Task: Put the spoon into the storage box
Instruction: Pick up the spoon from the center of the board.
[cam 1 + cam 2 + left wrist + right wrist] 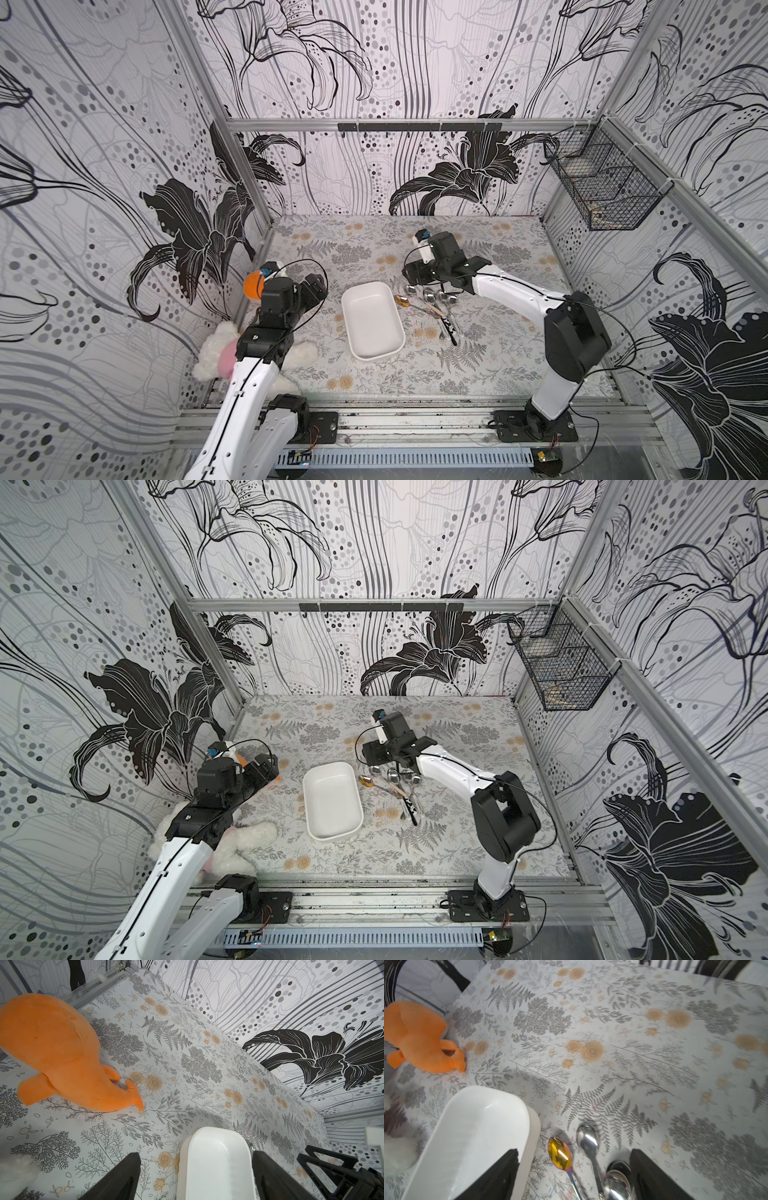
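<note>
The left gripper [196, 1155] is hanging with its jaws spread wide and holding nothing. An orange plush toy [58, 1053] is lying off to one side of them, and a white plush toy [216, 353] is lying back beside the arm. Ahead of those jaws, the white storage box [374, 320] is sitting empty on the floral tablecloth [490, 365], one short end pointing into the gap.

Beyond the box's other long wall, the gold spoon [560, 1155] is lying just beside the box but outside it, with silver spoons [588, 1140] fanned against it. The right gripper [574, 1151] is hovering directly over this cluster, jaws released and straddling the bowls without gripping. One finger is reaching over the box's rim.

The gold spoon's handle is running back under the right wrist, roughly square to the line on which the jaws close. The right arm looks far the nearer, and the crowded silver spoons look like the risk in a pinch.
</note>
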Available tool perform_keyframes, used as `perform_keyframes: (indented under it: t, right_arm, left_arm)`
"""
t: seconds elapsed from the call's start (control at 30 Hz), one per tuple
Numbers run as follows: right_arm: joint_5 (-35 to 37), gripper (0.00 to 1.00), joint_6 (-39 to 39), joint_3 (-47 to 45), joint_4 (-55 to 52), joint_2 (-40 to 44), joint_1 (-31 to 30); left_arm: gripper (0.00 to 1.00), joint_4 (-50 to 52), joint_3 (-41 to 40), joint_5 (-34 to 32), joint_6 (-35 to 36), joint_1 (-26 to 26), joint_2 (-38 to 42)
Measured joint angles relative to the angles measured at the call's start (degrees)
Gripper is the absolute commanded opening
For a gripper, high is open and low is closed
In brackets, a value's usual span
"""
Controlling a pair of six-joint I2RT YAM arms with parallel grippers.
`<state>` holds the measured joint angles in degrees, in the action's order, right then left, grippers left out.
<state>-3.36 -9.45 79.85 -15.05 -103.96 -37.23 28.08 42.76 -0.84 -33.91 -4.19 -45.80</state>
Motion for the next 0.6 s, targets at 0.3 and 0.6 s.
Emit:
perform_keyframes:
  t: [0.3, 0.6]
  right_arm:
    - [5.25, 0.63, 6.4, 14.93, -14.97, -14.01, -3.58]
    - [6.16, 0.49, 8.5, 13.09, -20.04, -14.8, -3.96]
  left_arm:
    - [0.88, 1.33, -0.02, -0.96, 0.33, 0.0, -0.02]
    - [0.88, 1.6, -0.02, -1.09, 0.35, 0.0, -0.15]
